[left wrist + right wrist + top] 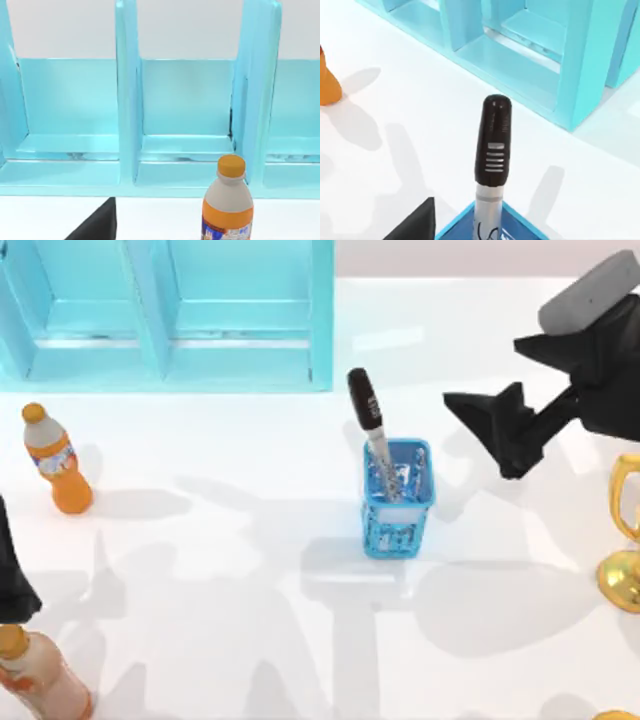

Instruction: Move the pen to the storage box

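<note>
The pen (368,420) stands in the storage box (398,510), a small blue mesh basket near the middle of the white bench (230,570), silvery barrel down inside and black cap sticking up, leaning toward the far left. From the right wrist view the cap's white marks show clearly, with the box's blue rim (462,220) just below it. The right gripper (490,425) hangs to the right of the box, clear of the pen, jaws apart and holding nothing. The left arm sits at the near left edge of the bench; whether its jaws are open, I cannot tell. Along the far side runs a turquoise shelf unit (170,315). An orange bottle (58,462) stands upright on the left, in front of the shelf, and a second orange bottle (40,675) stands at the near left corner. A golden trophy (625,540) stands at the right edge
</note>
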